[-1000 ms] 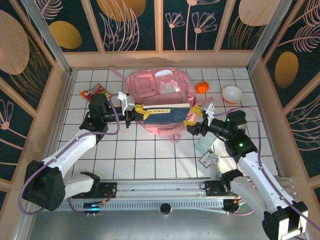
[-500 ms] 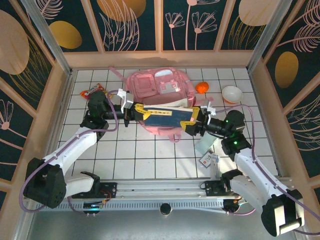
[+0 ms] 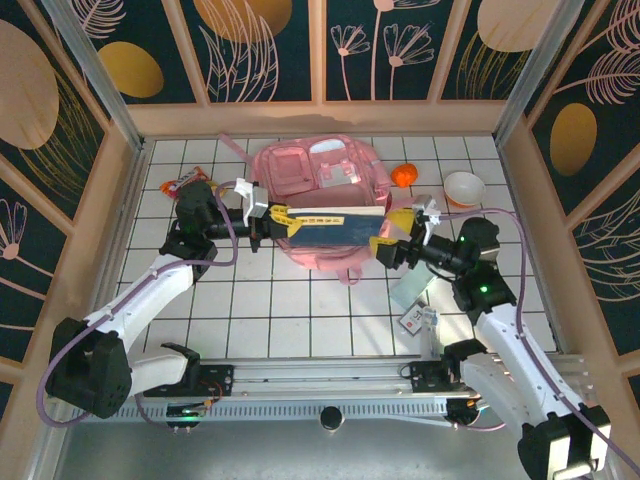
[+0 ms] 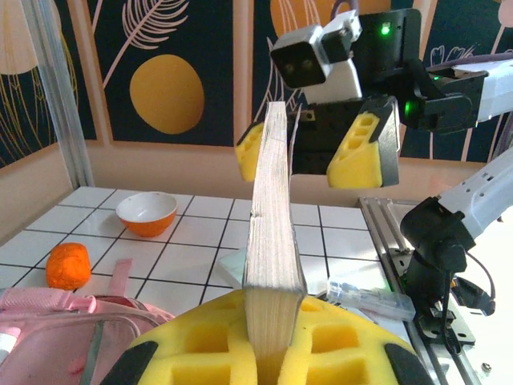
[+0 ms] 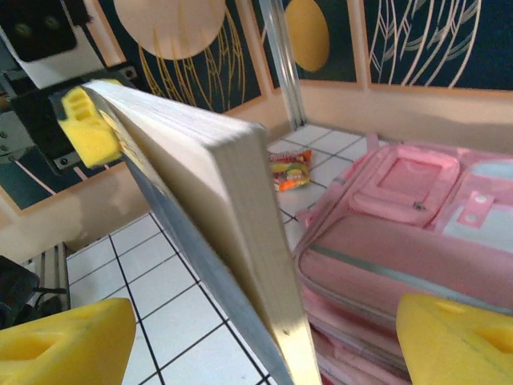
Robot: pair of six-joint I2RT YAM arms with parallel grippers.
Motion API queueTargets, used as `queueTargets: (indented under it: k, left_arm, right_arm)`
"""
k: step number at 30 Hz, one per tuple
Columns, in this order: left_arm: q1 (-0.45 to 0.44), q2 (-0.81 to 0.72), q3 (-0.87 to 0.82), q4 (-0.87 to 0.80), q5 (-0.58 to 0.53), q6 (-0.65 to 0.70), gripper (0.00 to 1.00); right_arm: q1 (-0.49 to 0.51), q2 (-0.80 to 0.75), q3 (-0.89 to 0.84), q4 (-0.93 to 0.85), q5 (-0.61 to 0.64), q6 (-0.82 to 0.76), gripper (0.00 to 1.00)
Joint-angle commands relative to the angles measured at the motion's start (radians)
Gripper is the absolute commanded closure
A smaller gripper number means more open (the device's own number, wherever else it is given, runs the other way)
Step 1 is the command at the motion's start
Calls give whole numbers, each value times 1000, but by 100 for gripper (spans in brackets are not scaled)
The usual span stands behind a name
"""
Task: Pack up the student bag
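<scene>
White tiled table (image 3: 300, 300) under student bag (image 3: 310, 170); left gripper (image 3: 272, 217) stays clamped on book (image 3: 335, 226), right gripper (image 3: 391, 229) has spread wide, releasing it

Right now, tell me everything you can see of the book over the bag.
The book is thick and closed, with a dark blue cover and a cream page block. It hangs roughly level, crosswise above the near half of the pink student bag. The left claw is shut on one short end, its yellow pads pressing both covers. The right claw stands open around the other end, with a gap on each side in the right wrist view.
</scene>
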Motion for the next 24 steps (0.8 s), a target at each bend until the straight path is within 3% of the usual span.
queueTargets:
  k: [1,5,12,15,16,17,18,21,24]
  left_arm:
    - [-8,5,38,82,58,-7,100]
    - [-11,14,47,74,90,-6,100]
    - [-14,27,47,100,99,-53,100]
    - [-14,35,41,141,89,-91,100]
    - [-14,37,40,160,77,-107,100]
    - [-14,38,35,177,57,-121,99]
    - [-15,37,34,190,21,-136,95]
    - [-14,36,26,191,-121,-157,66]
    - [-16,46,50,82,-231,-86,53]
  right_arm:
    - [-2,30,33,11,-49,15,15]
    - [10,81,37,135,-158,21,16]
    - [11,131,44,207,-294,-22,31]
    - [9,137,47,225,-324,-7,48]
    - [6,141,49,232,-336,-2,62]
    - [0,139,51,233,-341,-4,84]
    - [-9,137,53,231,-334,-2,100]
    - [-70,103,34,257,-283,56,100]
    - [-157,47,-25,342,-191,207,100]
